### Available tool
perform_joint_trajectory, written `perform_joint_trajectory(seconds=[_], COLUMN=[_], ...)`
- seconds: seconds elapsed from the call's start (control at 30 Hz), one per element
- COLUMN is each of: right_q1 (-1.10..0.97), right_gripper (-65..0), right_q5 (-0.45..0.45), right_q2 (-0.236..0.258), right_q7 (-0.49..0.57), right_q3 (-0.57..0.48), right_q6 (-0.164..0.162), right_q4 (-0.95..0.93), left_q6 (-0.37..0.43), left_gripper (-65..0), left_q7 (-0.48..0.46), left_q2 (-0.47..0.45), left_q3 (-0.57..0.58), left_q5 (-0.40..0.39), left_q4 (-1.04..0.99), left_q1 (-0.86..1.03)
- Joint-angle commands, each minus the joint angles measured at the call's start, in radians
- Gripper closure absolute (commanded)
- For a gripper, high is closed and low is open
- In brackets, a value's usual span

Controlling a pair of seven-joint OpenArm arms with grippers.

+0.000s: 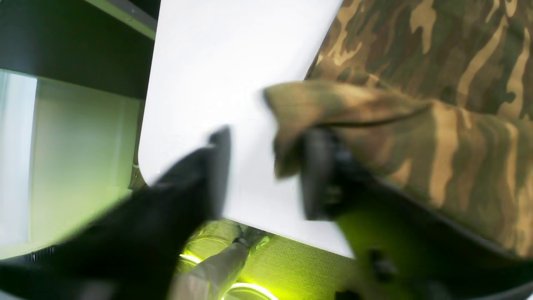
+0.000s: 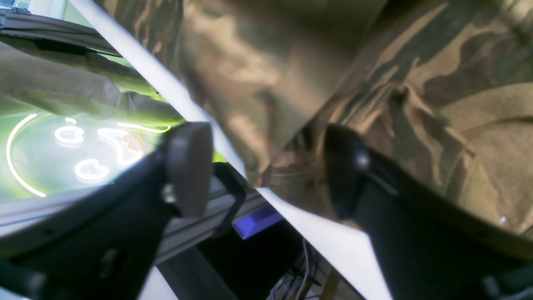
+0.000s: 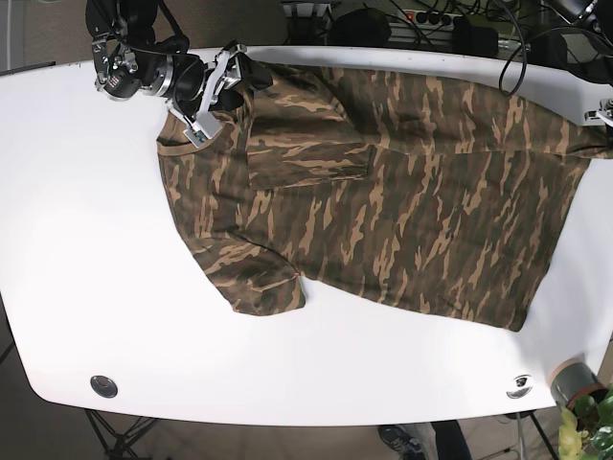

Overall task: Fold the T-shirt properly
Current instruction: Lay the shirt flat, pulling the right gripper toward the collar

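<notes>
One T-shirt (image 3: 383,192), two hands.

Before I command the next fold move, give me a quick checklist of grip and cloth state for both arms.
1. Left gripper open at the hem of the camouflage cotton T-shirt: ok.
2. Cloth between left fingers: not ok, the fold drapes only over one finger.
3. Right gripper open at shirt edge: ok.
4. Cloth clamped on right: not ok.
5. Shirt lying flat on the white table: not ok, one sleeve is folded over.
6. Left gripper position in base view: at the upper right edge.
</notes>
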Motion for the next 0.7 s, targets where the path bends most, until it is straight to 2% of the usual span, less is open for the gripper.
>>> perform_joint_trajectory(seconds=[0.0, 0.23, 0.47, 0.67], right_q1=[0.003, 0.037, 0.123, 0.219], right_gripper=[-43.0, -43.0, -43.0, -43.0], right_q5=[0.021, 0.018, 0.008, -0.102], right_q2=[0.005, -0.055, -0.049, -0.052], right_q7=[0.021, 0.016, 0.013, 0.016], right_q3=[0.021, 0.190, 0.264, 0.284], right_q6=[0.000, 0.002, -0.003, -0.003], right_q4=[0.018, 0.018, 0.010, -0.065], left_q6=[0.005, 0.005, 0.005, 0.005], left_gripper=[-35.4, -35.7, -35.7, -35.7], left_q7=[-0.015, -0.014, -0.014, -0.015], left_q2=[-0.028, -0.028, -0.028, -0.028], left_q3=[0.022, 0.050, 0.080, 0.131], left_q5=[-0.011, -0.016, -0.014, -0.007], left_q4=[0.018, 0.020, 0.020, 0.015], left_q1=[-0.007, -0.057, -0.100, -0.172])
